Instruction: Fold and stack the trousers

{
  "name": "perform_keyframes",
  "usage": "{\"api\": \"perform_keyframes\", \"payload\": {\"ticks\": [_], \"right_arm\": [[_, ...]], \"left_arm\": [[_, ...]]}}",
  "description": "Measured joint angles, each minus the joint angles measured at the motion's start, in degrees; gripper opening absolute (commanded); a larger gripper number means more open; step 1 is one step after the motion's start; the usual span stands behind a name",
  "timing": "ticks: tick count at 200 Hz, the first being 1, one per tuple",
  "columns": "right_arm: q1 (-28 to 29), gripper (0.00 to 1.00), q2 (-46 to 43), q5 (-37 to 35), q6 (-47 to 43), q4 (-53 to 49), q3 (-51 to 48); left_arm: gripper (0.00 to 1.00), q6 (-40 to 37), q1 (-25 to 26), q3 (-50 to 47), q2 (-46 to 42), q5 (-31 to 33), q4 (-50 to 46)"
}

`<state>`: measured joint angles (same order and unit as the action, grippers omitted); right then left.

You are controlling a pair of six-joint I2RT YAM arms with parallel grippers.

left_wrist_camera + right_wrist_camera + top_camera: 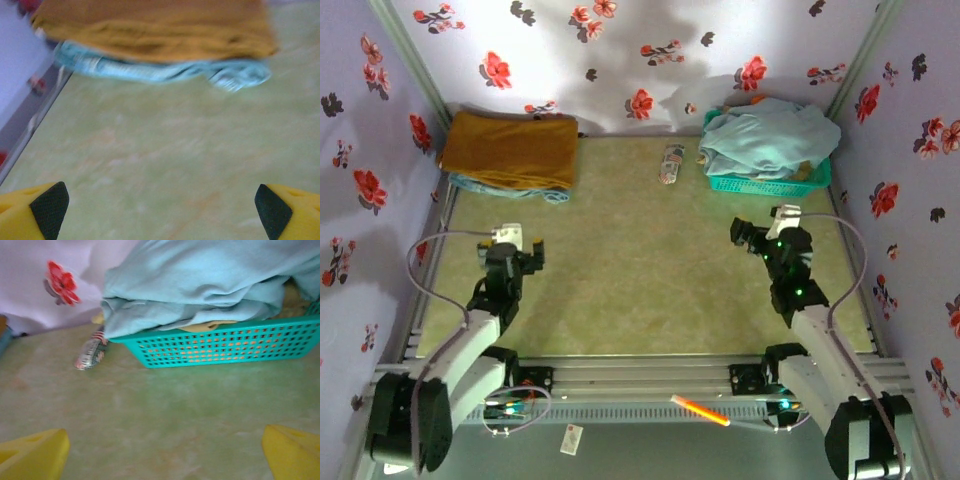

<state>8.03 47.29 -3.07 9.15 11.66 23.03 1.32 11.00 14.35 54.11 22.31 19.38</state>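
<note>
The teal basket (772, 184) stands at the back right corner of the table (640, 290), against the flowered wall (620, 60). It is heaped with pale blue clothing (765, 135) that rises above the rim and hangs over its left front edge. In the right wrist view the same basket (225, 347) shows its grid wall, and the pale blue clothing (210, 280) spills over the top. A patch of yellowish cloth (205, 326) peeks out beneath it, just inside the rim. What else lies deeper in the basket cannot be told. A small striped item (90, 354) lies on the table just beside the basket's left corner; from above it (671, 163) sits between the basket and the back left pile.

The trousers (510, 148) lie folded in a flat mustard rectangle at the back left corner, outside the basket and well apart from it. They rest on top of a light blue garment (510, 188), whose edge sticks out along the near side. The left wrist view shows the trousers (155, 27) with the light blue garment (165, 72) poking out under their front edge.

The left gripper (512, 247) hovers over bare table in front of that pile, its jaws spread wide with nothing between them (160, 205). The right gripper (760, 235) hovers near the front of the basket, also spread wide and holding nothing (165, 450).

An orange pen (700, 410) lies on the frame rail between the arm bases.
</note>
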Motion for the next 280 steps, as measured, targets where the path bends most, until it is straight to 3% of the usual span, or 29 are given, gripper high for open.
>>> {"api": "perform_keyframes", "payload": {"ticks": [38, 86, 130, 159, 213, 280], "right_arm": [[-0.81, 0.99, 6.62, -4.31, -7.74, 6.64, -1.81], [-3.13, 0.99, 21.0, -5.75, -7.02, 20.87, -6.05], [-3.82, 0.99, 30.42, -8.07, -6.56, 36.98, -9.97], [-4.04, 0.99, 41.38, -8.59, -6.64, 49.22, -9.73], [-7.23, 0.99, 42.49, -5.97, -5.62, 40.85, -0.57], [-7.56, 0.99, 42.49, -5.49, -5.51, 37.73, -0.39]], "left_arm": [[1.0, 0.63, -6.16, -1.31, 13.09, -1.18, 17.2], [1.0, 1.77, -9.84, -1.16, 32.79, -5.4, 36.98], [1.0, 2.64, -10.64, 2.08, 33.92, -7.67, 37.16], [1.0, 2.64, -10.64, 5.92, 33.92, -8.57, 35.67], [1.0, 2.64, -10.64, 6.19, 33.92, -9.07, 34.47], [1.0, 2.64, -10.64, 6.19, 33.92, -9.07, 33.9]]}}
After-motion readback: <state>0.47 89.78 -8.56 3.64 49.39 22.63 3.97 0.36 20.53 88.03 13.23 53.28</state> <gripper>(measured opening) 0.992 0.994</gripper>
